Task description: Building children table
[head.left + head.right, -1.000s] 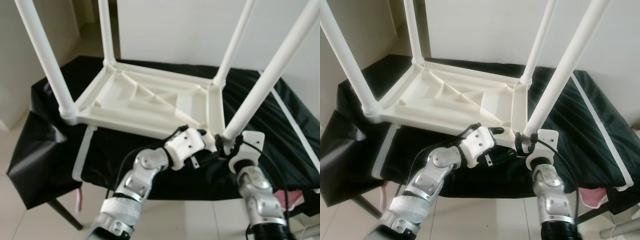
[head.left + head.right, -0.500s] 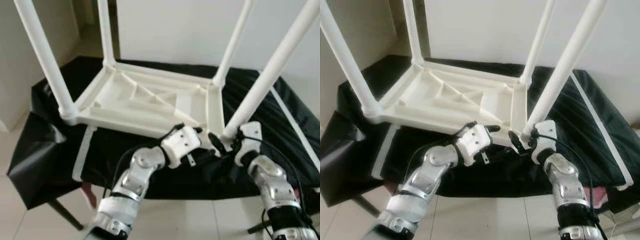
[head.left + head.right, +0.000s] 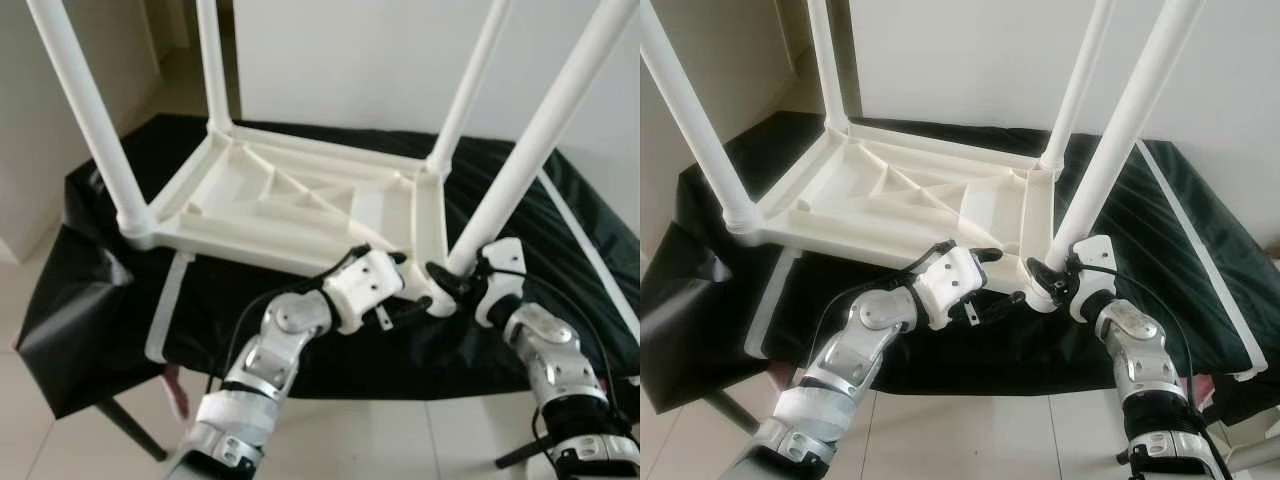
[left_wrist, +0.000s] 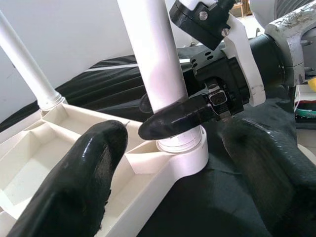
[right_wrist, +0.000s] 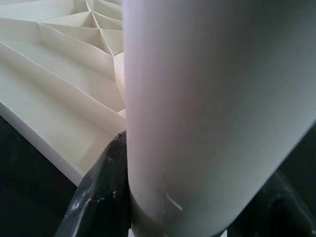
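While the upside-down table (image 3: 300, 205) lies on the black cloth (image 3: 90, 290), the left gripper (image 3: 400, 290) waits with fingers apart just beside its near right corner. At that corner the right gripper (image 3: 445, 283) is clamped around the foot of the near right leg (image 3: 530, 150), whose long axis rises steeply from its socket, so the right arm is nearer.

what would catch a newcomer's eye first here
A white table lies upside down on a black cloth, its four legs pointing up. At the near right corner, the right gripper clasps the base of one leg, while the left gripper sits open beside that corner.
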